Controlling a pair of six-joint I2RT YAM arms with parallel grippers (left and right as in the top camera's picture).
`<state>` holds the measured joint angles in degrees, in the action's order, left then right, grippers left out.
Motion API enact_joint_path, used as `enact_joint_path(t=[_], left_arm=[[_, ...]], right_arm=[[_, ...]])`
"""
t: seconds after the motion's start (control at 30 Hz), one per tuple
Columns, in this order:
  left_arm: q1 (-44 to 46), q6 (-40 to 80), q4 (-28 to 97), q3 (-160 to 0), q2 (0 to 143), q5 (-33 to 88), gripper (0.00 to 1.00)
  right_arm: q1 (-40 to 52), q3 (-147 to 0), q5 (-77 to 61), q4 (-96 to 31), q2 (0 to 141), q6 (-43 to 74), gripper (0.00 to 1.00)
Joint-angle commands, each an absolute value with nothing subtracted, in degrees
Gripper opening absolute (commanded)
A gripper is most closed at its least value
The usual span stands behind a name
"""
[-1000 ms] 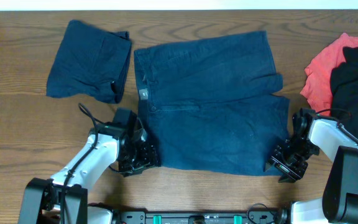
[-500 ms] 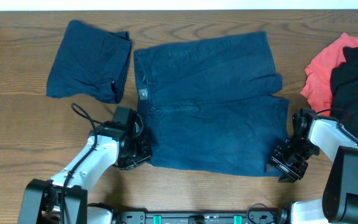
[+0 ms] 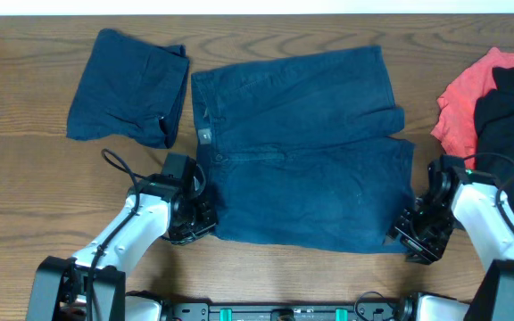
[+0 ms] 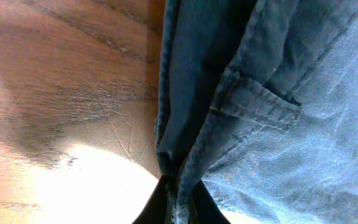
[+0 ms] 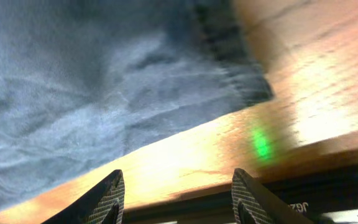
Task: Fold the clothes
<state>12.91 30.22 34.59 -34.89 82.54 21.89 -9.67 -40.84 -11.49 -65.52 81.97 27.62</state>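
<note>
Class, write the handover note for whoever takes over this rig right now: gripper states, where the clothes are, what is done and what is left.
Left gripper: shut on the near waistband corner of the navy shorts.
Right gripper: open, just off the shorts' near hem corner, holding nothing.
Clothes: the shorts lie flat mid-table, waistband to the left. A folded navy piece lies at far left. A coral-red garment and a black garment are heaped at the right edge.
Done: the smaller navy piece looks folded.
Left: grip the hem corner, fold the shorts, then likely the red and black ones.
</note>
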Motion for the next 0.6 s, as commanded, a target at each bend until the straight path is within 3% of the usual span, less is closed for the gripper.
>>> enact_joint_path(t=[0.0, 0.57], left_arm=[[12.80, 30.74, 35.00, -34.63, 83.05, 20.49, 0.06], [12.82, 30.72, 35.05, -34.63, 83.05, 20.49, 0.06]], right_arm=[[-9.85, -41.39, -7.44, -65.47, 81.43, 32.53, 0.54], [-9.85, -37.74, -10.39, -57.25, 81.43, 34.44, 0.52]])
